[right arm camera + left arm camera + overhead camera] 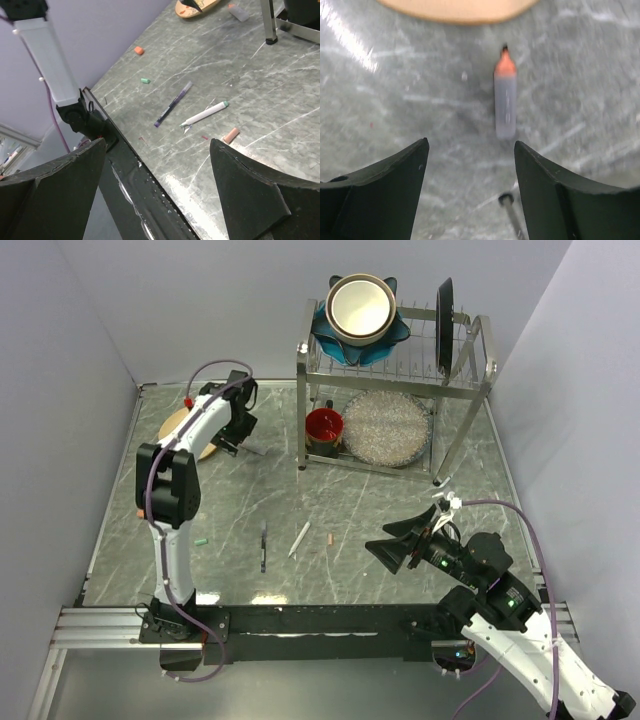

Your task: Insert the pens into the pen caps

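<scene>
My left gripper (pixel 236 438) hangs open over the far left of the table, nothing between its fingers. Just ahead of it lies a short grey pen (pixel 505 100) with an orange tip, beside the wooden plate (pixel 460 11). My right gripper (pixel 388 551) stands open at the near right, empty (pixel 157 142). In front of it lie a dark pen (pixel 172 104), a white pen (pixel 205 113) with a teal end and a salmon cap (pixel 230 135). Further left are a teal cap (pixel 145 80) and an orange cap (pixel 139 50).
A metal dish rack (pixel 470 390) stands at the back right with a bowl (pixel 358 305) on top, a red cup (pixel 324 426) and a glass plate (pixel 385 427) below. Walls close in the left, back and right sides. The table's near edge (pixel 125 165) runs under my right gripper.
</scene>
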`<state>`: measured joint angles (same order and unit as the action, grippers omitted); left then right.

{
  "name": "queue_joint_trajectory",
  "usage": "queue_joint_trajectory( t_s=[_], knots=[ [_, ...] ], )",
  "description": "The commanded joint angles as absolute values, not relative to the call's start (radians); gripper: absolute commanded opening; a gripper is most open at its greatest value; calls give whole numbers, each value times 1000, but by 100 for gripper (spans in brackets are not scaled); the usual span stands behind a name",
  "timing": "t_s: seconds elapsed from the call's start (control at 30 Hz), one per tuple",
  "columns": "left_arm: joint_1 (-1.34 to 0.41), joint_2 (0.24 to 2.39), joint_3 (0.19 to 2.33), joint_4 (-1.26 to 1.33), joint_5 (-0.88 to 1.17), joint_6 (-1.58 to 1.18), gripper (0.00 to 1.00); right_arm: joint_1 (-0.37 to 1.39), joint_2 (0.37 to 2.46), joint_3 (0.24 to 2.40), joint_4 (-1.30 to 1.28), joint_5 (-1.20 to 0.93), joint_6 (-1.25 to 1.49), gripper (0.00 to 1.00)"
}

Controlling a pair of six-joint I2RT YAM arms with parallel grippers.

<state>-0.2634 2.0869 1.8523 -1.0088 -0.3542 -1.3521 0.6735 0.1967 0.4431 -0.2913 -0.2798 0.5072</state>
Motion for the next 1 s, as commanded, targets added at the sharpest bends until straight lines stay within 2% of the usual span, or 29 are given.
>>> queue_joint_trajectory(
  t_s=[0.0, 0.43, 0.73, 0.97],
  knots=[
    [-235, 2160, 1963, -1033, -342, -1371, 73, 669, 219, 477, -242, -295, 511, 91],
    [-221, 2267, 2006, -925, -307, -1313, 70, 670, 273, 489, -207, -293, 500, 90],
    [-224, 2370, 2062, -959, -325, -1307, 62, 670, 268, 499, -207, -293, 506, 90],
    [-232, 2362, 2036, -980, -334, -1287, 58, 670, 265, 506, -210, -299, 512, 90]
  ],
)
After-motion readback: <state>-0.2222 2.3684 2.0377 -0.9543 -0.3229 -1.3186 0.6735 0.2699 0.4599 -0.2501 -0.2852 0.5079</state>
